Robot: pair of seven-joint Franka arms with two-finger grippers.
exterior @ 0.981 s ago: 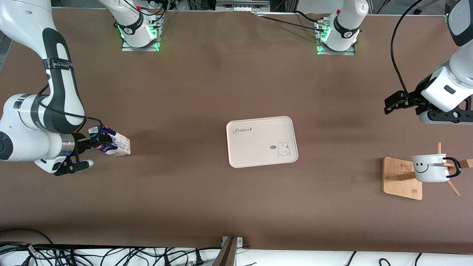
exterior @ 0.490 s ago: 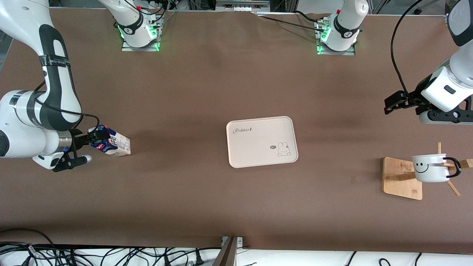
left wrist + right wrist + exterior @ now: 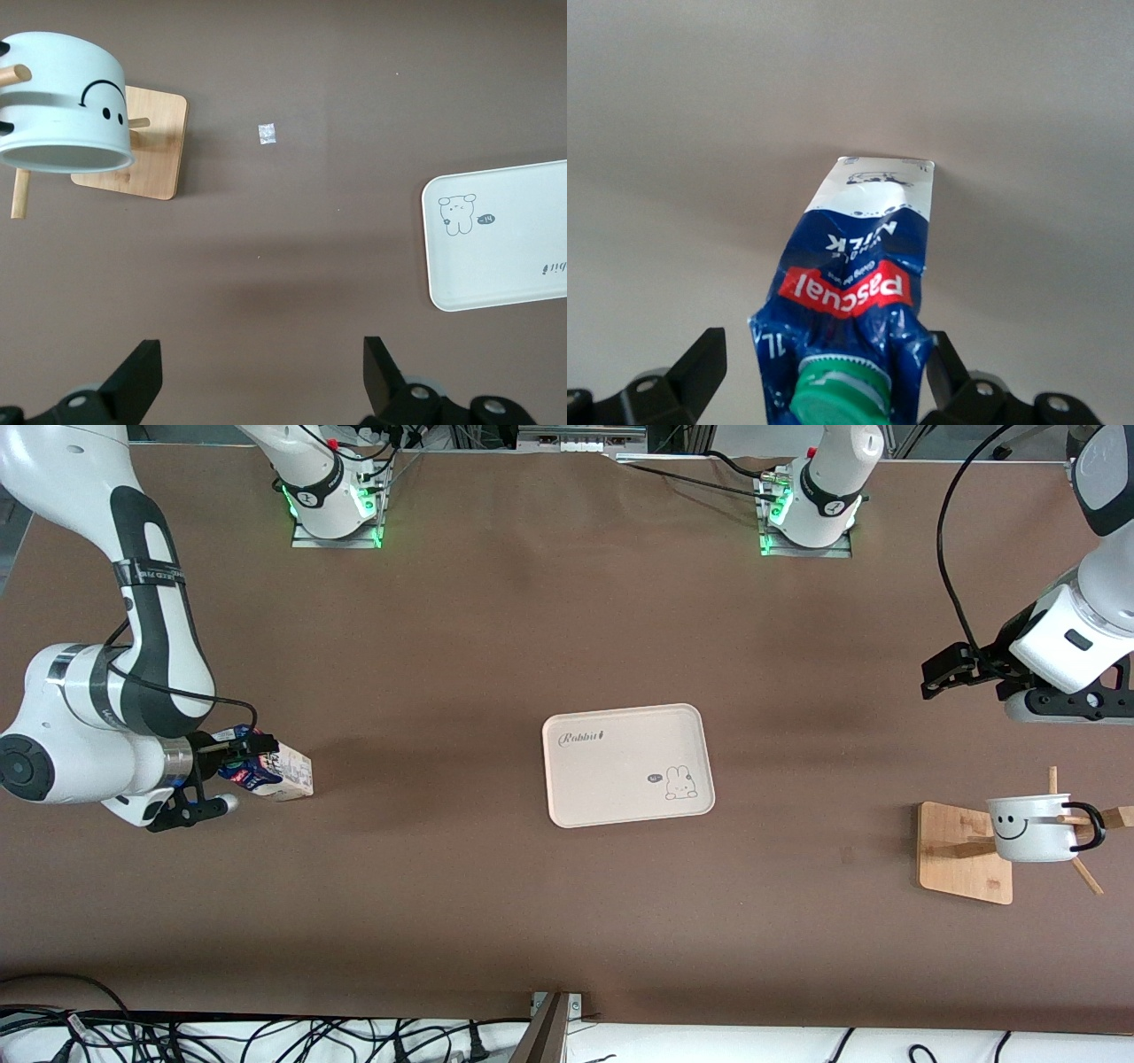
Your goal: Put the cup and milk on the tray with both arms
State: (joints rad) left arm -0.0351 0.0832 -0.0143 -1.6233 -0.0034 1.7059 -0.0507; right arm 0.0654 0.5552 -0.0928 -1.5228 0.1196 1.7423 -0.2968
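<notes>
We are at grab step. Right end effector (image 3: 819, 376) spread wide around milk carton (image 3: 270, 771) at right arm's end of surface, not squeezing yet. Left end effector (image 3: 261, 376) spread wide, waits over bare surface near smiley mug (image 3: 1032, 828) on wooden stand (image 3: 961, 859). Rabbit tray (image 3: 620, 722) sits mid-surface, nothing on it. Next: squeeze carton, lift, carry to tray.

Light: bright, even, from overhead
Shadows: soft and faint on the brown table (image 3: 496, 620)
Focus: front view sharp; right wrist view washed pale

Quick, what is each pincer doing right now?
Left pincer: open, empty, above the table near the cup.
Right pincer: open around the milk, not gripping.
</notes>
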